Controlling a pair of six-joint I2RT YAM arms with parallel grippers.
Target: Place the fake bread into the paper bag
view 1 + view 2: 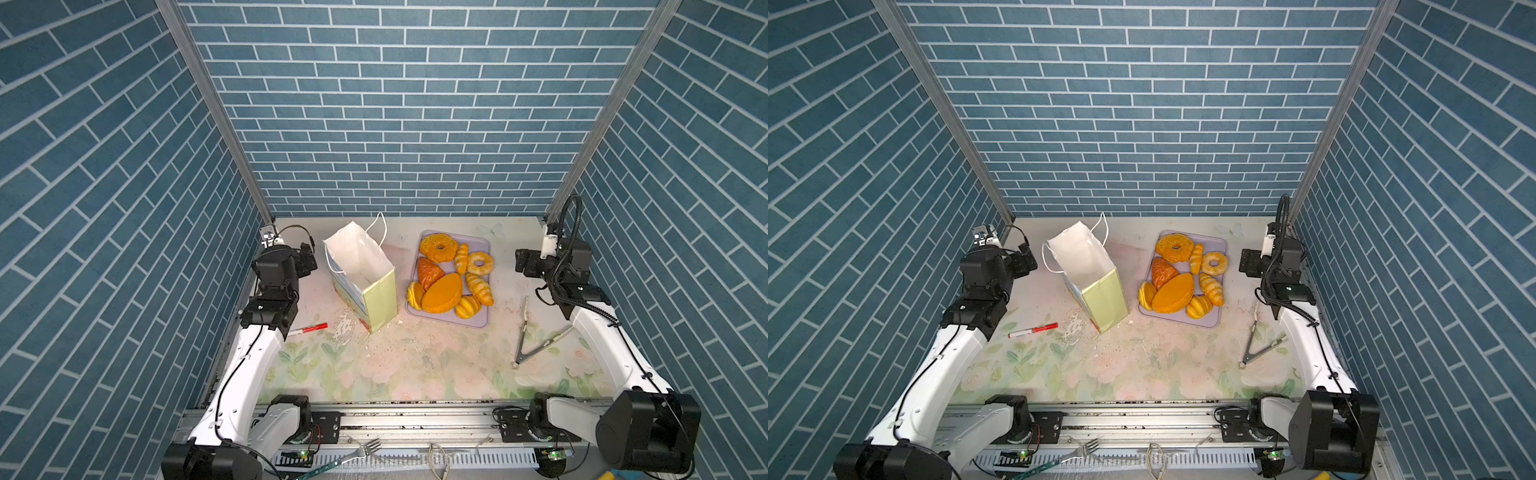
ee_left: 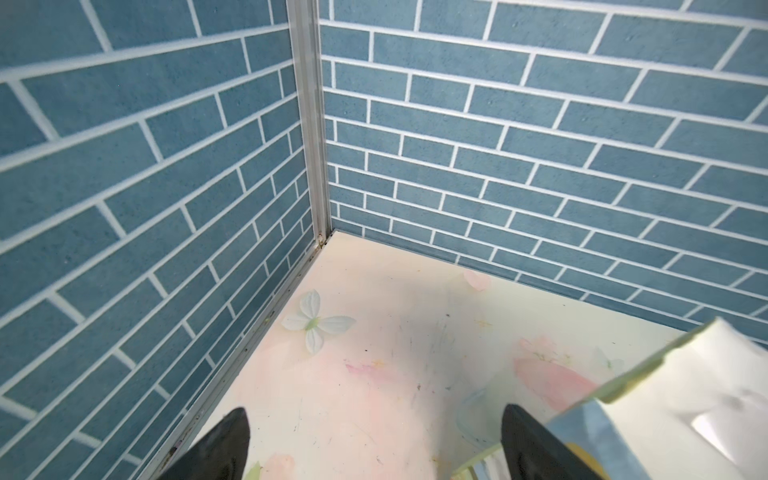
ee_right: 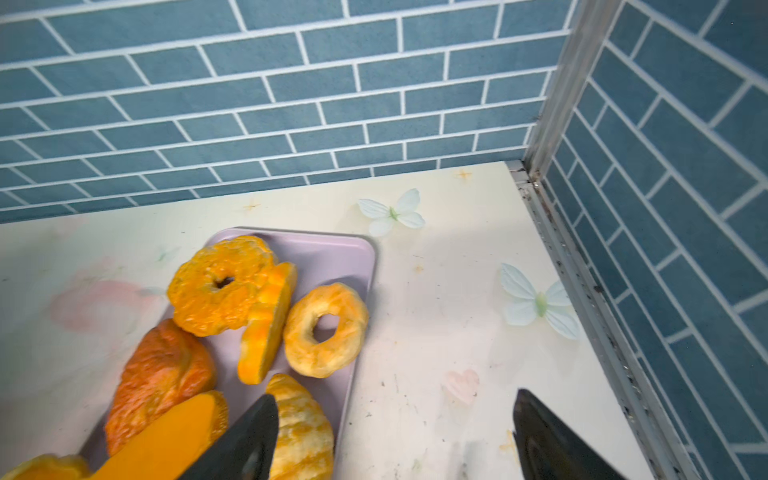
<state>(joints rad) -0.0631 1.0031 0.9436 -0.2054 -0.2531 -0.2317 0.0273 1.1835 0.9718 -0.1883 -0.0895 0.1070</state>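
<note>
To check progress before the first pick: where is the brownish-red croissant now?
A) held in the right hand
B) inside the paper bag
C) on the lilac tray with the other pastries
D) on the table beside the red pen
C: the brownish-red croissant lies on the lilac tray, against the big oval loaf, and no bread shows inside the paper bag.

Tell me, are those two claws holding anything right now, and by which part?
Nothing is held. The left gripper stands open beside the paper bag, the right gripper open by the fake bread on its tray.
</note>
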